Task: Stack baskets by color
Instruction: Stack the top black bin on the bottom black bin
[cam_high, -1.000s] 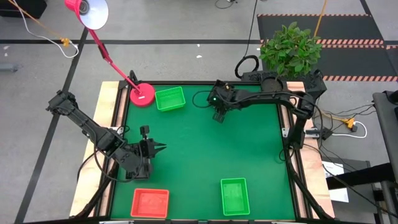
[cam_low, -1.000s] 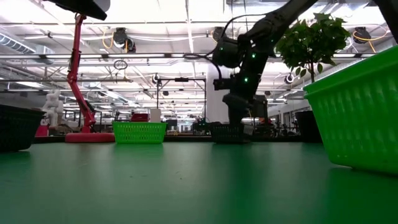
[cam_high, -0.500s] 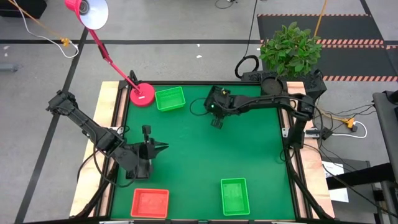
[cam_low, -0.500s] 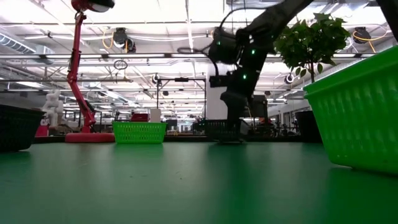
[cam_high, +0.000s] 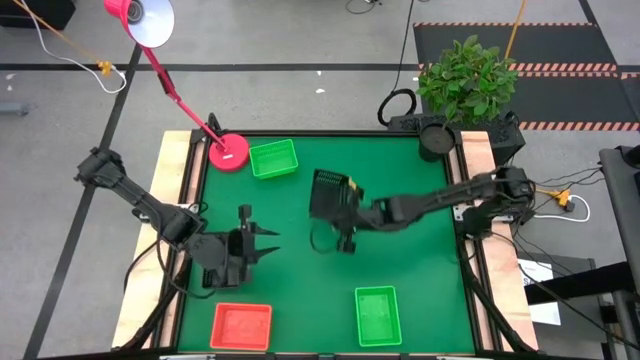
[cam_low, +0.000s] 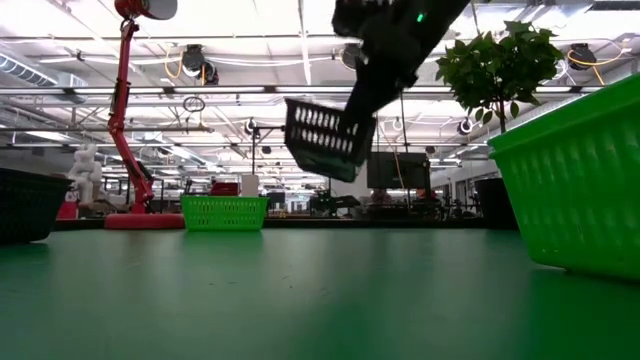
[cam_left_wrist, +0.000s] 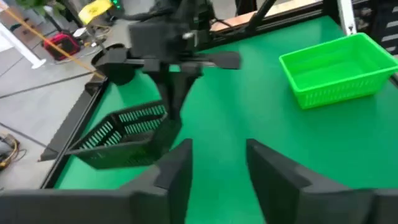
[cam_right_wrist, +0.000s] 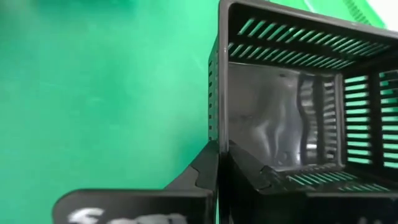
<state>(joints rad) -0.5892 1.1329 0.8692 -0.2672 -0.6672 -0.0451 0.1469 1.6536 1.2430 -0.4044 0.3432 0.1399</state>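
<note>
My right gripper (cam_high: 341, 208) is shut on a black basket (cam_high: 327, 192), which hangs in the air over the middle of the table (cam_high: 400, 260); in the low view the black basket (cam_low: 328, 138) is tilted. One green basket (cam_high: 273, 158) stands on its base at the far left. A second green basket (cam_high: 377, 313) and a red basket (cam_high: 241, 325) stand at the near edge. My left gripper (cam_high: 272, 243) is open at the left side, pointing right, with nothing between its fingers (cam_left_wrist: 177, 168). My right gripper pinches one side wall of the black basket at its rim (cam_right_wrist: 216, 134), one finger (cam_right_wrist: 252, 171) inside the basket and one outside. The fingers slant down from the table's right. The basket is lifted clear and tilted, its open top turned toward the gripper.
A pink lamp base (cam_high: 229, 152) stands at the far left corner beside the green basket. A dark slatted thing (cam_low: 25, 205) shows at the left edge of the low view. A potted plant (cam_high: 466, 78) stands beyond the far right corner.
My right gripper has swung from the far edge toward the table's middle and up. The black basket has come off the table with it and now hangs tilted. My left gripper has opened.
</note>
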